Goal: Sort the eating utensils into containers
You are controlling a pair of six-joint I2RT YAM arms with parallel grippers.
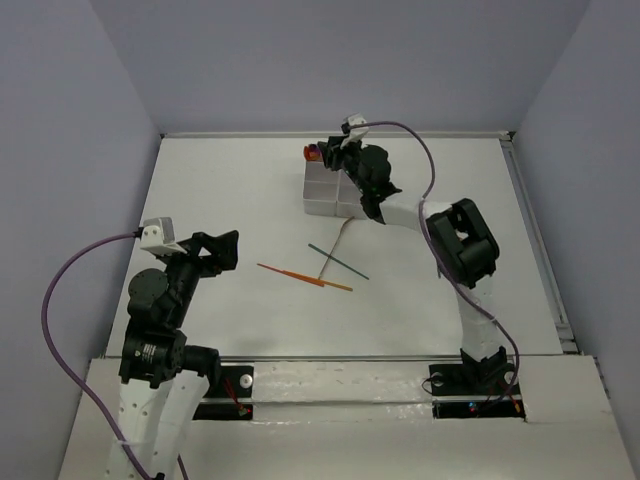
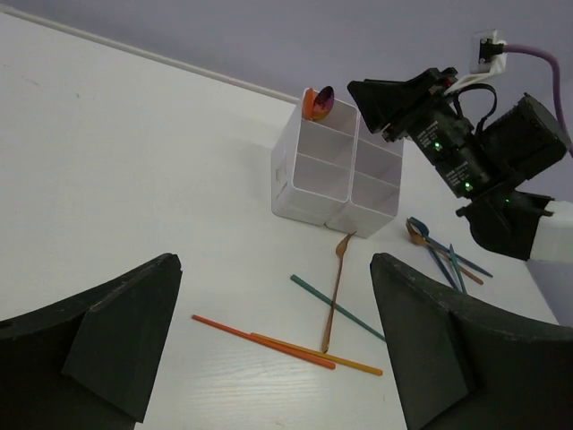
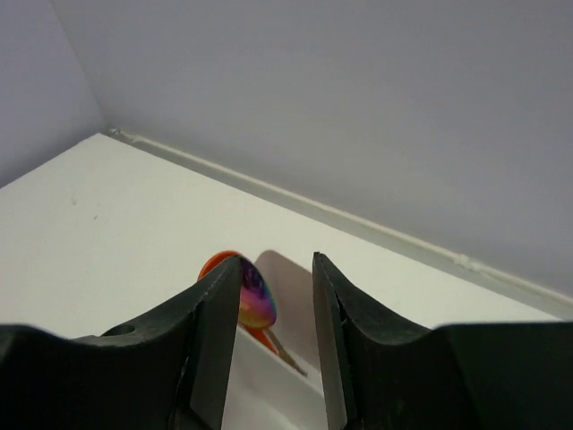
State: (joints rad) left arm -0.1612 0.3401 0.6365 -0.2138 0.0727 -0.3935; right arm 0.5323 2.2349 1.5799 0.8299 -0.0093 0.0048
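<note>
The white six-compartment container (image 1: 328, 192) stands at the back middle of the table. An orange spoon (image 1: 313, 153) and an iridescent purple spoon (image 3: 256, 296) stand in its far left compartment. My right gripper (image 3: 276, 273) hovers over that compartment, open, with the purple spoon beside its left finger and not pinched. Two orange sticks (image 1: 300, 277), a teal stick (image 1: 339, 262) and a brown fork (image 2: 336, 285) lie crossed mid-table. My left gripper (image 2: 276, 264) hangs open above and short of them, holding nothing.
More utensils, teal and brown (image 2: 445, 253), lie on the table to the right of the container (image 2: 336, 170), under the right arm (image 2: 488, 152). Purple cables (image 1: 60, 290) trail from both wrists. Grey walls close in the table at the back and sides.
</note>
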